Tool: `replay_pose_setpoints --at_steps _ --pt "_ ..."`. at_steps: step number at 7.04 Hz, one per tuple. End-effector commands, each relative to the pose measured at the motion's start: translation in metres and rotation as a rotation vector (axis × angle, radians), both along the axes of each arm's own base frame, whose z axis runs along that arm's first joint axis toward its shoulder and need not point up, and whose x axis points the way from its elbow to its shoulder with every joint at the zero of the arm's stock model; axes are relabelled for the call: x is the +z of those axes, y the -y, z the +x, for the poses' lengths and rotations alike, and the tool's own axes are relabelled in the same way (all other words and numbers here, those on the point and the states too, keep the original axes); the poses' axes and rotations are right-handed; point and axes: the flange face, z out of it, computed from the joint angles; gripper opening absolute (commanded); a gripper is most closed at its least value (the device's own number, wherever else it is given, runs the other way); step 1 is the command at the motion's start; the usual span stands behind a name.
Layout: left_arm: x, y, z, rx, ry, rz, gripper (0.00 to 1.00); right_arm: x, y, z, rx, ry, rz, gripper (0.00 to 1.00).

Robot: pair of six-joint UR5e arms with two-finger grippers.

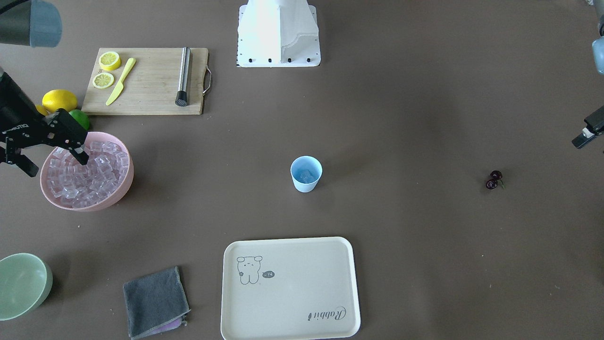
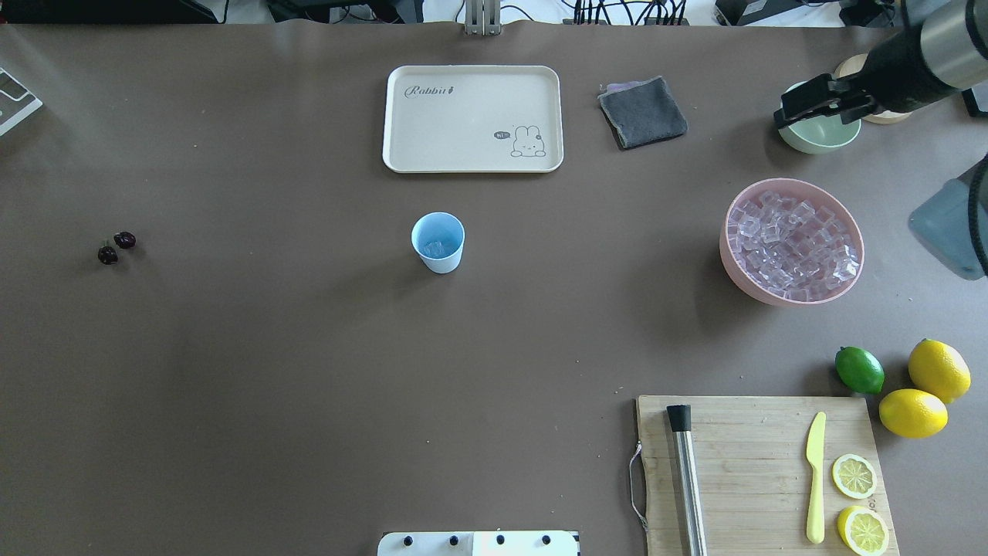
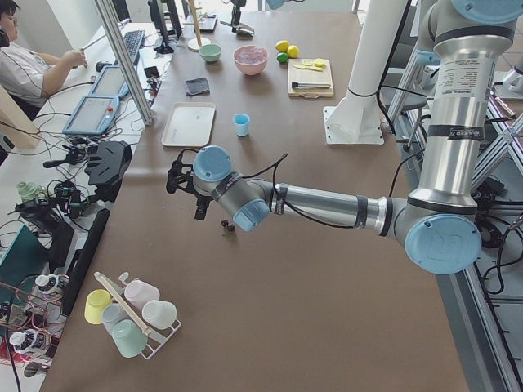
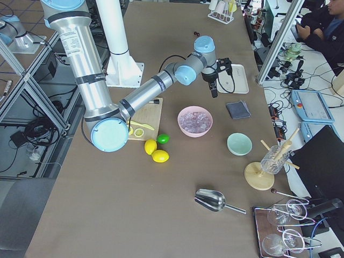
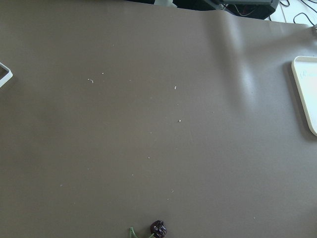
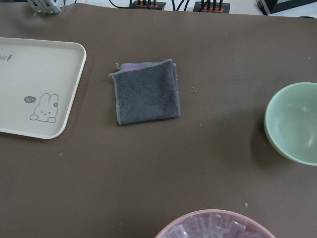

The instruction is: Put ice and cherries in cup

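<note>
While the right gripper hangs high near the pink bowl of ice, claw spread wide, the light-blue cup stands mid-table holding a few cubes. Seen from the front, the bowl is at the cup's 9 o'clock and the cherries at 3 o'clock, well apart. Only part of the left gripper shows; it is spread wide.
</note>
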Motion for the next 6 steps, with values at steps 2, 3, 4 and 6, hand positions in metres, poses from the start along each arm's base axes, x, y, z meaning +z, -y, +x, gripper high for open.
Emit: replay_pose_setpoints --at_steps 2,3,4,6 --pt "-0.008 -0.003 0.066 0.065 0.100 0.106 0.98 0.113 -0.025 0.115 -0.044 -0.117 0.022 1.00" --pt "0.000 -0.007 0.089 0.094 0.129 0.116 0.98 0.140 -0.040 0.131 -0.070 -0.133 0.012 1.00" --pt "0.016 -0.018 0.103 0.124 0.143 0.091 0.98 0.160 -0.054 0.140 -0.096 -0.138 0.004 1.00" --pt "0.039 -0.029 0.132 0.213 0.219 0.173 0.98 0.171 -0.062 0.148 -0.092 -0.140 -0.007 1.00"
